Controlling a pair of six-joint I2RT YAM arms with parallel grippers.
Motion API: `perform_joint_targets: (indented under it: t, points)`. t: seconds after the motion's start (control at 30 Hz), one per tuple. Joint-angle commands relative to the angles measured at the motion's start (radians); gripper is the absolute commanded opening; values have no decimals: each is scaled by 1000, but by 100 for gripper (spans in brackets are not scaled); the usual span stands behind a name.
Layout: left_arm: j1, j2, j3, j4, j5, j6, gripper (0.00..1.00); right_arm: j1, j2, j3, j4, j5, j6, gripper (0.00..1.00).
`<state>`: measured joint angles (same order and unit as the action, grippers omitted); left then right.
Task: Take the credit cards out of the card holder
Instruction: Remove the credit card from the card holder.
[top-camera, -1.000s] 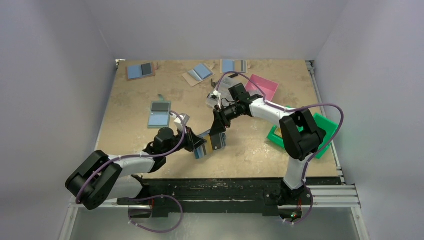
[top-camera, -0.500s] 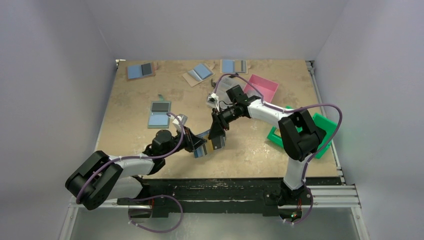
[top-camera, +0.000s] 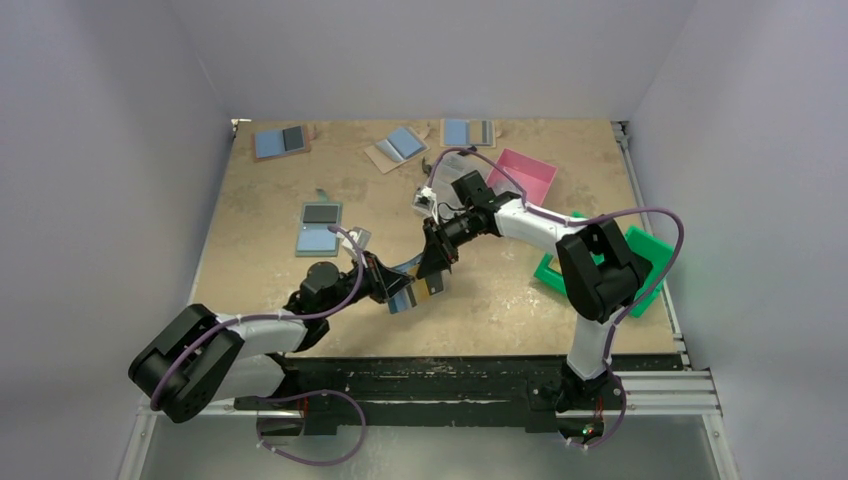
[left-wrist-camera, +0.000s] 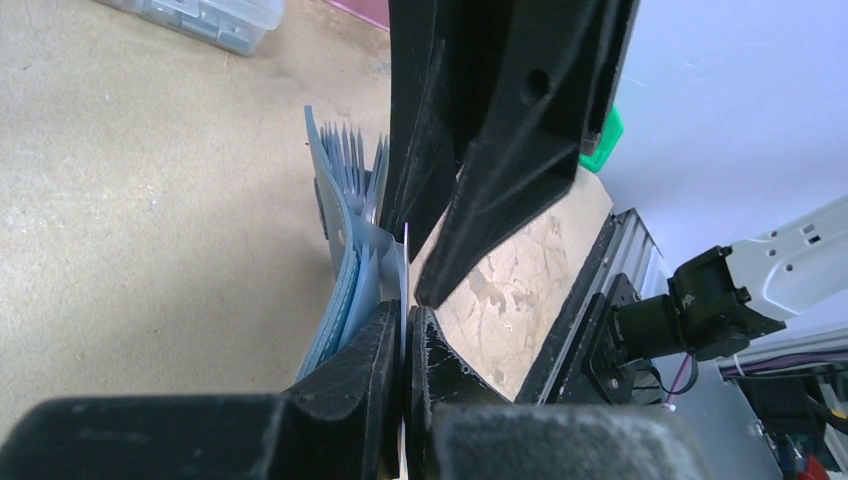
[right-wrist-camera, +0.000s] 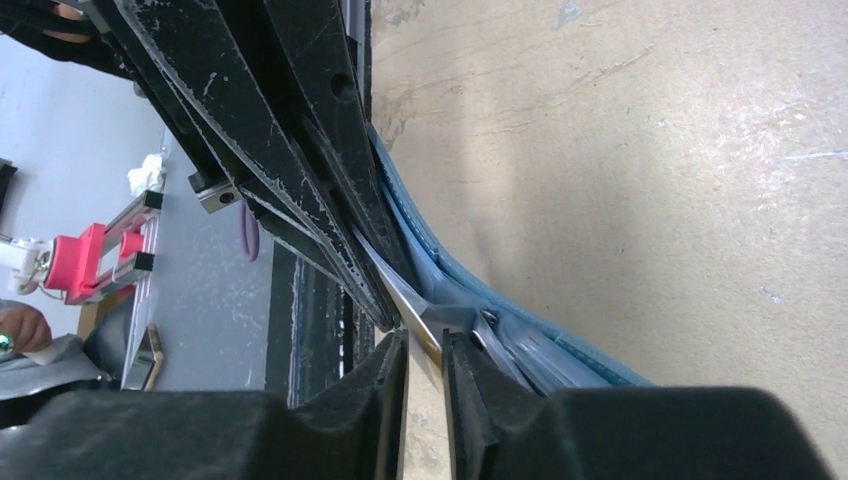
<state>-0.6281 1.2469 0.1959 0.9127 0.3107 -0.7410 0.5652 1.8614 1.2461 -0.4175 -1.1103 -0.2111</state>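
Observation:
The blue card holder (top-camera: 403, 297) is held above the table's near middle, and my left gripper (top-camera: 393, 290) is shut on it. In the left wrist view the left gripper (left-wrist-camera: 407, 320) pinches a thin pale leaf of the card holder (left-wrist-camera: 345, 240), whose pockets fan out. My right gripper (top-camera: 435, 272) comes in from above right. In the right wrist view the right gripper (right-wrist-camera: 425, 340) stands narrowly open round the edge of a credit card (right-wrist-camera: 410, 300). The card lies against one pad, with a gap on the other side. The blue holder (right-wrist-camera: 470, 290) lies just beyond.
Other blue holders lie at the left (top-camera: 319, 227) and along the far edge (top-camera: 281, 140), (top-camera: 400, 146), (top-camera: 467, 132). A pink tray (top-camera: 525, 172) and a green tray (top-camera: 645, 250) sit to the right. A clear plastic box (left-wrist-camera: 200, 15) shows in the left wrist view.
The right jaws have narrowed round the card. The piece between the two grippers looks about the same from above. The left gripper stays shut on the holder.

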Motion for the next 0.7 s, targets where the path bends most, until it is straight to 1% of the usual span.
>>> perform_joint_targets:
  t: [0.0,0.03,0.07,0.13,0.2,0.23,0.27,0.3,0.33,0.37,0.5,0.67]
  points:
    - [7,-30,-8,132,7,-14,0,7,2,12,-1,-69,-8,20]
    - [7,-32,-10,130,3,-14,0,7,2,14,-2,-71,-9,15]
    - [8,-34,-11,125,0,-15,0,7,2,14,-3,-77,-12,12]
    - [8,-46,-14,108,-11,-14,0,7,2,15,-8,-79,-18,9]
    - [11,-60,-16,80,-31,-18,0,5,2,17,-14,-81,-25,4]
    - [12,-68,-15,62,-36,-23,2,5,2,19,-15,-82,-26,0]
    - [15,-74,-13,42,-37,-26,5,5,2,19,-15,-80,-27,0]
    - [17,-80,-12,26,-38,-32,13,5,2,20,-14,-80,-27,0]
    - [18,-86,-11,5,-41,-38,25,5,4,20,-14,-81,-27,0]
    - [20,-92,-10,-8,-39,-41,29,5,5,20,-14,-79,-27,0]
    - [26,-111,-15,-33,-13,-50,36,3,8,21,-8,-71,-21,0]
    - [32,-121,-27,-34,23,-61,38,-4,11,19,-1,-69,-12,0]
